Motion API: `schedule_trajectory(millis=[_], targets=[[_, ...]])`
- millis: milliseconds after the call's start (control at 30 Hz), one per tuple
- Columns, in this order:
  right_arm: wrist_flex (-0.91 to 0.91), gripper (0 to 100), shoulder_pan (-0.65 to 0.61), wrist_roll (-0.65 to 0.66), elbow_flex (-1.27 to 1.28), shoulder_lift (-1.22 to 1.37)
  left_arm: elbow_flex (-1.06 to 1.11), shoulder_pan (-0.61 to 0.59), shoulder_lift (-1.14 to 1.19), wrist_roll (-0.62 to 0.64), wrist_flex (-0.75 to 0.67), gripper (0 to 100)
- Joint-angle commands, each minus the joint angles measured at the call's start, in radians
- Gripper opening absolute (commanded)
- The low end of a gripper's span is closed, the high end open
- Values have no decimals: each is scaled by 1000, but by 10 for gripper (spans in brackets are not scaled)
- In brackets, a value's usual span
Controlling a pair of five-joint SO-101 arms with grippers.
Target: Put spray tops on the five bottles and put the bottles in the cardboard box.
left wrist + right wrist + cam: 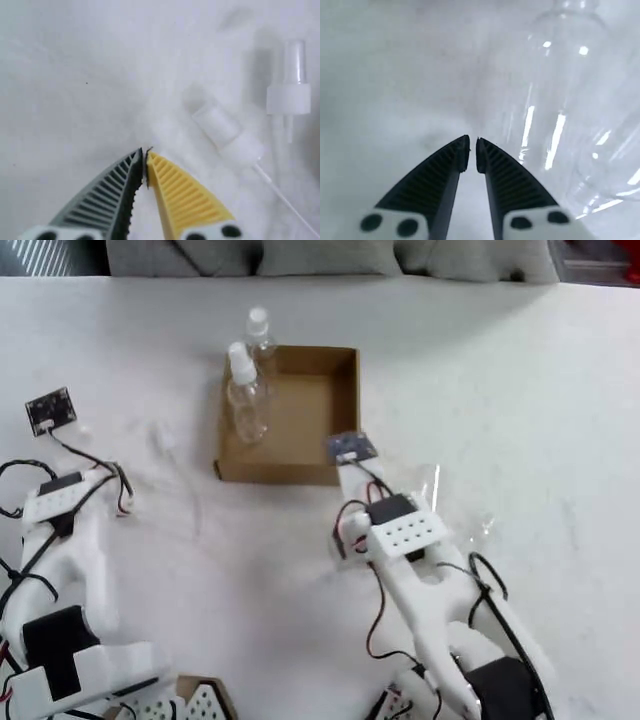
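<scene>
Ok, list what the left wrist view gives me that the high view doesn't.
Left wrist view: the left claw, shut. High view: the cardboard box, two topped bottles by its left wall, the left arm and right arm. Shared: the white table and loose spray tops, faint from above.

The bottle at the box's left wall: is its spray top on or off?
On. A white spray top sits on the neck of this bottle in the box.
</scene>
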Motion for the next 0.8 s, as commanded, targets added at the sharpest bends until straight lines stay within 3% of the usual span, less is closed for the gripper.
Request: schedule_trajectory(millis=[0, 200, 367, 600, 767], targets=[[54, 22, 82, 21, -9, -133, -46, -2, -4, 6, -25, 23], [82, 22, 82, 25, -9, -344, -46, -2, -4, 5, -25, 23], [96, 106, 93, 172, -17, -437, -46, -1, -4, 5, -25, 23], [163, 128, 159, 169, -173, -306, -46, 10, -2, 5, -25, 23], [323, 130, 160, 172, -414, -97, -46, 12, -2, 5, -25, 23]])
